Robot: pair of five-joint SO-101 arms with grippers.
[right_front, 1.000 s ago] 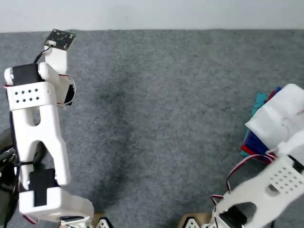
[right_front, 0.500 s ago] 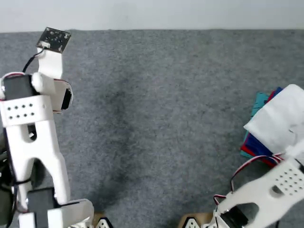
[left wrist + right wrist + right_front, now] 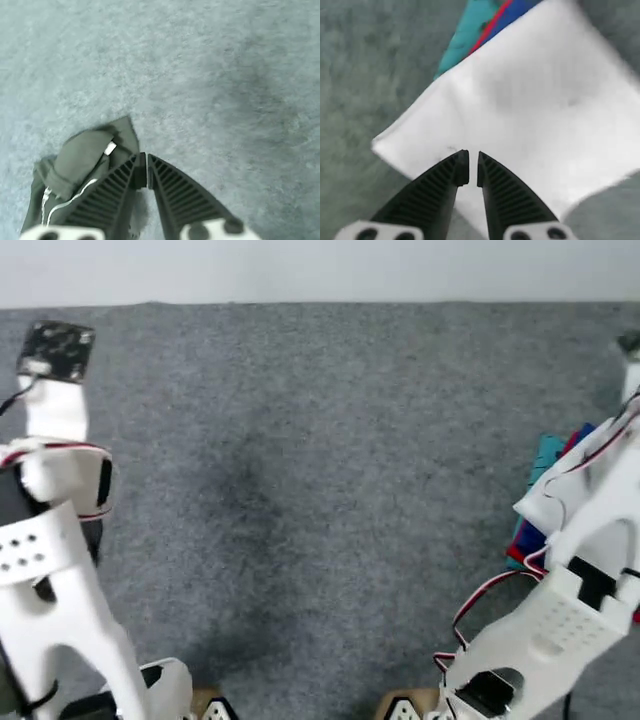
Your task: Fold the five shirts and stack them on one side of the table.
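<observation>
Stack (image 3: 528,538) of folded shirts sits at the right edge of the grey surface (image 3: 330,490), with a white shirt (image 3: 545,100) on top and blue, red and teal layers under it. My right pincer (image 3: 469,169) hangs just above the white shirt, jaws almost touching and holding nothing. My left pincer (image 3: 146,170) is also nearly closed and empty, well above a dark shirt (image 3: 82,160) that lies crumpled on the surface. I judge four shirts done and this one last. Next I should open the left pincer, grip an edge and spread it flat.
</observation>
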